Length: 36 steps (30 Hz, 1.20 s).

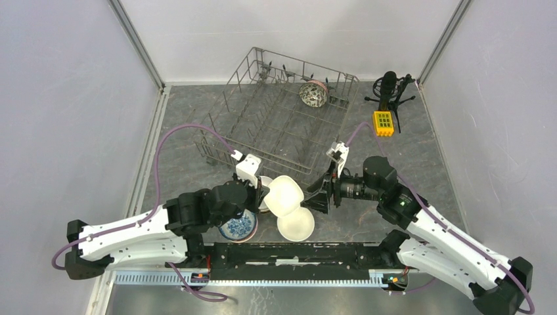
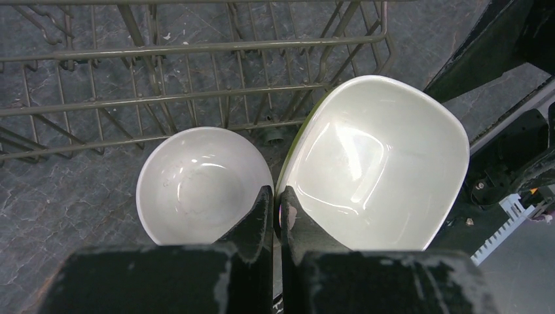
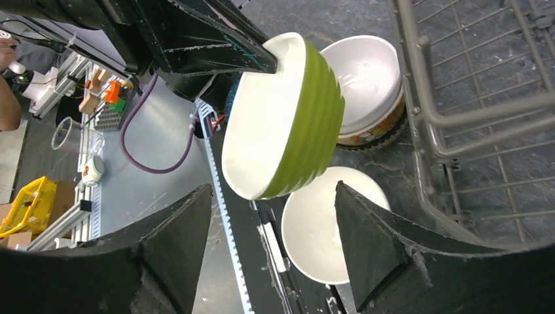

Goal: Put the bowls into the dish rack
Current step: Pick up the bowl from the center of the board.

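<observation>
While the left gripper [image 2: 276, 196] pinches the lime green bowl [image 2: 379, 163] by its rim and holds it tilted on edge above the table [image 1: 420, 164], the right gripper [image 3: 271, 190] faces it from the right, jaws spread wide and gripping nothing. The lifted bowl hangs just on the near side of the dish rack [image 1: 282, 111]. The rack's only load in view is a speckled bowl [image 1: 313, 94], standing among the tines at the far right corner. Below the lifted bowl a plain white bowl [image 1: 295, 225] sits on the table. A second white bowl [image 2: 196, 186] rests just beside the rack's near wall, and a blue-and-white patterned bowl [image 1: 238, 226] lies at the near left, partly hidden.

The step in hand looks like a hand-over from left to right. To do it well, the right jaws should slide over the free rim opposite the left pinch, with one finger on the white inner face and one on the ribbed green outside. They need to go deep enough that the glazed wall cannot slip out. The right should close firmly before the left lets go. The bowl is best kept clear of the white bowl beneath and of the rack's near wall. Carried on edge, it could then drop between two tines.
</observation>
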### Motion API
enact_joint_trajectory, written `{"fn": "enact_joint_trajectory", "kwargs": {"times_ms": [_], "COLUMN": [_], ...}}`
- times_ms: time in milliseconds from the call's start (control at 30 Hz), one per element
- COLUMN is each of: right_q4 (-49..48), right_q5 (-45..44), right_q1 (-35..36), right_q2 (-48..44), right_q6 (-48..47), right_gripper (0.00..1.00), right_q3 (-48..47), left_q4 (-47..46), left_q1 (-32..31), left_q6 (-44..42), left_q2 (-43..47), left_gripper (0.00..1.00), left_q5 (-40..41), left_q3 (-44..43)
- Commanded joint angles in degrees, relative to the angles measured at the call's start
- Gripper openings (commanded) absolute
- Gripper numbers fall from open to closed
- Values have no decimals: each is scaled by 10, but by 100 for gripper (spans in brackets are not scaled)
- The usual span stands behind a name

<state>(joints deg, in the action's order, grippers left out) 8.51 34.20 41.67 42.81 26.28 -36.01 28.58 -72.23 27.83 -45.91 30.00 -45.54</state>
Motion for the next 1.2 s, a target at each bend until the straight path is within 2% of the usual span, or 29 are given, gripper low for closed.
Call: {"fn": "enact_joint_trajectory", "kwargs": {"times_ms": [0,433,800,1167], "right_q4": [-58,-207,-231,-278], "right_q5": [-51,-70,-83,-88], "right_q1": [28,63,95,115], "right_q2": [14,46,77,80], "right_q6": [36,139,163,186], "right_gripper": [76,82,83,81], "right_q3": [-30,-2,-5,12], "left_q4": [-36,-69,-92,-113], "left_q1": [1,1,1,1], "left_q6": [-35,-63,-103,-121], "left_q2": [22,118,171,176], "left_gripper": [2,2,2,2], "left_q5": [26,8,-26,-50], "left_q3": [-4,36,48,53]}}
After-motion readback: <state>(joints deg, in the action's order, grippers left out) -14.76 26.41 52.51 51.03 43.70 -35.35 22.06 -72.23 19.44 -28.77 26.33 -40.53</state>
